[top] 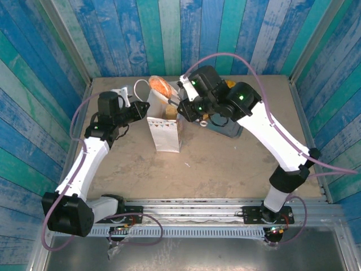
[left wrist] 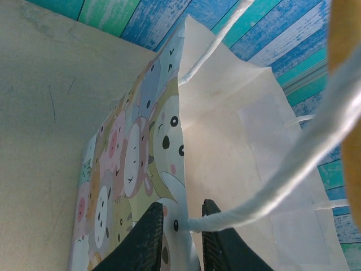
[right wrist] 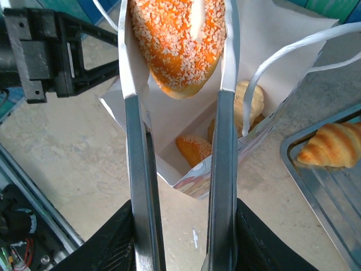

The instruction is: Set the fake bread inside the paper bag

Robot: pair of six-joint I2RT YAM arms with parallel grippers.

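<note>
Where the blue and green plank walls [top: 186, 34] close round the tan table [top: 225, 169], the two white arms reach in from the near edge and meet toward the back. The paper bag [left wrist: 141, 158] stands upright near the middle of the table with its mouth open. The left gripper [left wrist: 181, 240] is clamped on the bag's upper edge, one dark finger [left wrist: 148, 240] outside on the printed animal faces and the other inside against the white lining. Near the bag, on its right, lies the grey tray [right wrist: 293, 164] with a croissant [right wrist: 330, 144] on it.

The right gripper [right wrist: 183, 231] squeezes the metal tongs [right wrist: 138, 169] by their two arms. The tong tips pinch an orange bun [right wrist: 177, 39] crusted with pale seeds, a piece of the fake bread held in the air above the bag, by its far side. Inside the bag lie a small orange pastry [right wrist: 193, 149] and a pale yellow pastry [right wrist: 250, 99].

A white cord handle [right wrist: 276, 56] loops across the mouth just right of the tongs, in front of the yellow pastry. In the left wrist view another cord runs from the gripper's fingers up past the lens. In the right wrist view the left gripper's black frame sits just beyond the bag's left wall.
</note>
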